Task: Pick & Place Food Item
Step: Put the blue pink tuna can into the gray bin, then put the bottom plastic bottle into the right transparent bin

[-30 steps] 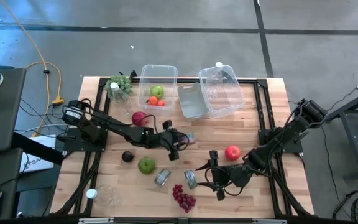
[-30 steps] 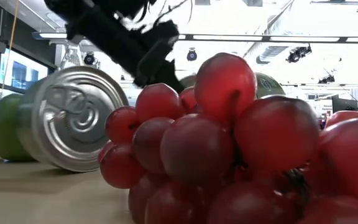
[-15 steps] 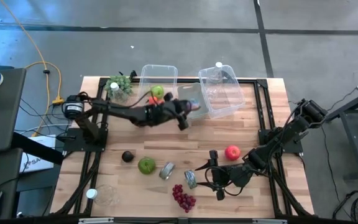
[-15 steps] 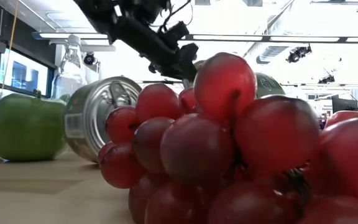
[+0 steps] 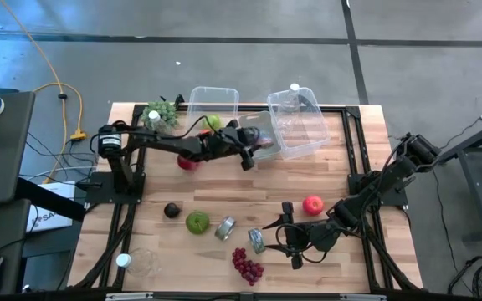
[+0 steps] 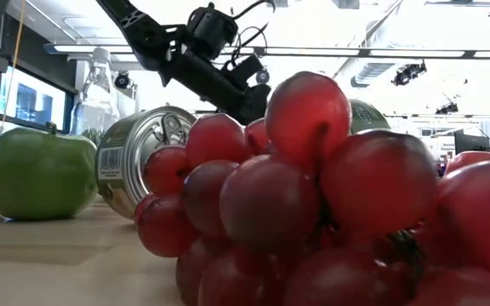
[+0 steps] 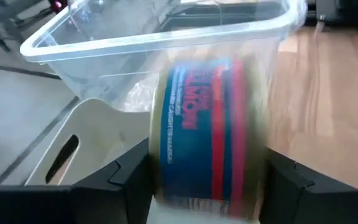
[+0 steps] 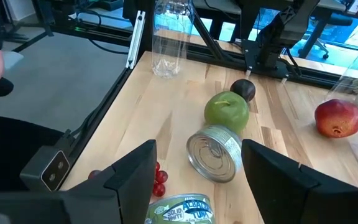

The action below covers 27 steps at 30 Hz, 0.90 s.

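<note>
My left gripper is raised at the far side of the table, over a grey tray, and is shut on a can with a blue and red label. Just beyond it stands a clear container. My right gripper waits open, raised at the near right of the table. A green-labelled can lies on its side just in front of its fingers, untouched. A red apple rests on the table nearby. My left gripper pinches the blue and red can by its flat ends, one finger on each side of the label. The can is lifted clear, above the grey tray. Its ends face the fingers.
On the near half lie a silver can on its side, a green apple, a dark fruit, red grapes and a clear glass. A second clear container holds fruit, and a red fruit lies below the left arm.
My left gripper has swung from the table's middle toward the far edge, carrying the blue and red can up over the grey tray, and stayed shut. The silver can near the green apple has rolled and turned a little toward the right.
</note>
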### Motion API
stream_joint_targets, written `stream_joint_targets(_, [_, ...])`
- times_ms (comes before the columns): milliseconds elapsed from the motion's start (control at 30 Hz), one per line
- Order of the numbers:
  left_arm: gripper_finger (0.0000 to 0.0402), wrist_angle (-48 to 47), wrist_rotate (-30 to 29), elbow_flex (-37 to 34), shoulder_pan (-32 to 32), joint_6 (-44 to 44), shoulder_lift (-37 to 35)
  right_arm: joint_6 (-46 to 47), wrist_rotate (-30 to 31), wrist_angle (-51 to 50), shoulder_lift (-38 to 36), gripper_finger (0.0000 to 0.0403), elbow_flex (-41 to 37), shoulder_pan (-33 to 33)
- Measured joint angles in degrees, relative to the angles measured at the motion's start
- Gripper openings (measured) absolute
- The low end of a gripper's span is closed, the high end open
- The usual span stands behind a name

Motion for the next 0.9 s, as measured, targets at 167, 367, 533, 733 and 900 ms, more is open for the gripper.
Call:
stream_joint_targets(167, [0.0217, 0.21, -1.54, 0.03, -0.26, 0.6, 0.04, -0.02, -0.01, 0.0, 0.0, 0.0226, 0.0, 0.0])
stream_joint_targets(367, [0.022, 0.62, -1.68, 0.03, -0.24, -0.56, 0.04, 0.26, -0.02, -0.52, 0.0, 0.0226, 0.0, 0.0])
stream_joint_targets(533, [0.0221, 1.59, -1.68, 0.01, -0.26, -0.58, 0.04, 0.35, -0.04, -0.57, 0.0, 0.0226, 0.0, 0.0])
stream_joint_targets(733, [0.0222, 1.77, -1.7, 0.01, -0.28, -2.91, 0.03, 0.38, -0.02, -0.65, 0.0, 0.0226, 0.0, 0.0])
stream_joint_targets(900, [0.0222, -1.51, -1.7, -0.01, -0.86, -3.01, -2.3, 0.39, -0.02, -1.22, 0.0, 0.0226, 0.0, 0.0])
